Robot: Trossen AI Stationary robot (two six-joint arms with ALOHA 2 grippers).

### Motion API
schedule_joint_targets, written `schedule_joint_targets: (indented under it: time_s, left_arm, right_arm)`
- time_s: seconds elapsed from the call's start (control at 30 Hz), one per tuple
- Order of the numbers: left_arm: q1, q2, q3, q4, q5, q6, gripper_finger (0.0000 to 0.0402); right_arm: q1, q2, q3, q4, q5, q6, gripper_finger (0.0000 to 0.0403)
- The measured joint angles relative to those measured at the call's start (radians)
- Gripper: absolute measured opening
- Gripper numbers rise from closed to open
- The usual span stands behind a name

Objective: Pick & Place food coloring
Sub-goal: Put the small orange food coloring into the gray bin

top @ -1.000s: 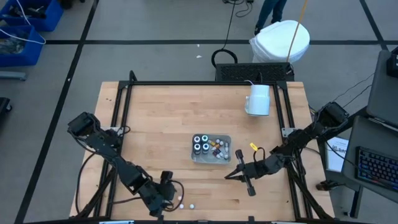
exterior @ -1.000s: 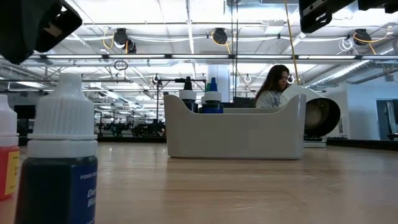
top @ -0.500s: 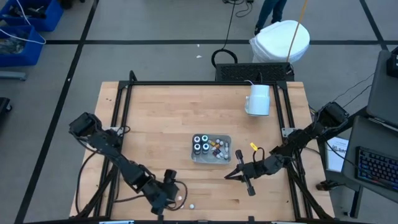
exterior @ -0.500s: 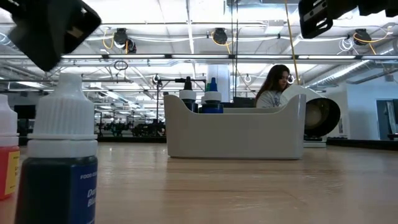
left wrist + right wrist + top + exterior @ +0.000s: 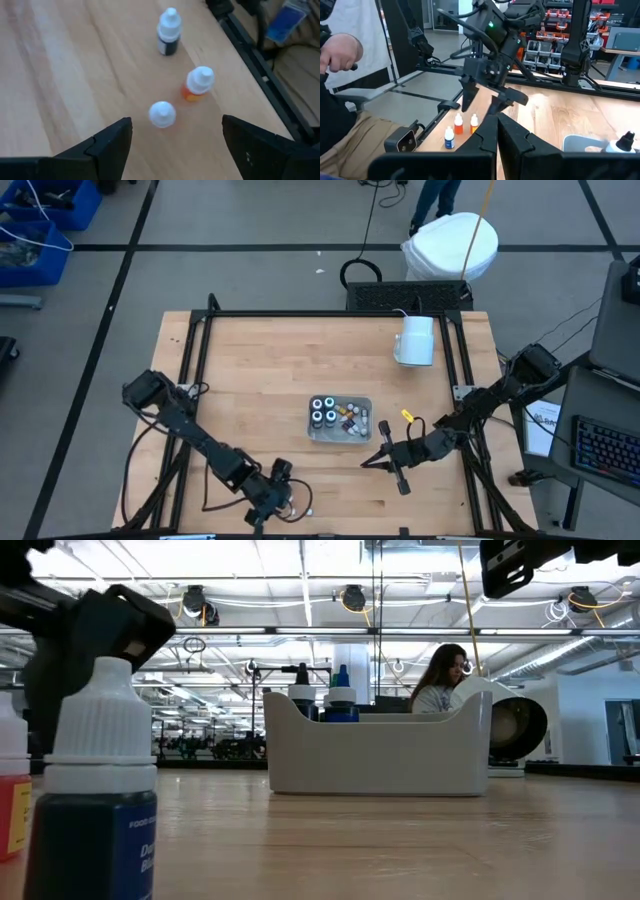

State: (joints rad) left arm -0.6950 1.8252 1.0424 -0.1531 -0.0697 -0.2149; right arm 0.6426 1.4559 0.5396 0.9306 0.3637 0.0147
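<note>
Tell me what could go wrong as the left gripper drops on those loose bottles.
1. Three bottles stand close together under the open left gripper: the nearest bottle, an orange bottle and a dark bottle. A finger may knock the orange one over.
2. They sit near the table edge, so a tipped bottle could roll off.
3. Small rounded caps may slip from the fingers.

left pincer (image 5: 172,137) hangs low, fingers spread; right pincer (image 5: 385,457) closed, parked.
</note>
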Motion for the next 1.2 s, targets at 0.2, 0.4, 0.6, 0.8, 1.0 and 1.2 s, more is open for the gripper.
schedule_joint_targets:
  time_s: [0.2, 0.4, 0.6, 0.8, 1.0, 1.2]
  left_arm:
    - [0.008, -0.002, 0.001, 0.020, -0.039, -0.026, 0.0312]
    - [0.010, -0.002, 0.001, 0.046, -0.043, -0.019, 0.0312]
    - [0.019, -0.002, 0.000, 0.082, -0.027, 0.048, 0.0312]
    - [0.047, -0.002, 0.000, 0.103, -0.043, 0.074, 0.0312]
    - [0.053, -0.002, 0.000, 0.094, 0.006, 0.109, 0.0312]
    - [0.053, -0.002, 0.000, 0.092, 0.094, 0.081, 0.0312]
  right_arm:
    - [0.000, 0.000, 0.000, -0.001, 0.000, -0.015, 0.0000]
    - [0.000, 0.000, 0.000, 0.000, 0.000, -0.026, 0.0000]
    - [-0.002, 0.000, 0.000, 0.006, 0.000, -0.029, 0.0000]
    - [-0.008, 0.000, 0.000, 0.007, 0.001, -0.029, 0.0000]
    - [-0.008, 0.000, 0.000, 0.007, 0.001, -0.042, 0.0000]
    - [-0.008, 0.000, 0.000, 0.007, 0.001, -0.057, 0.0000]
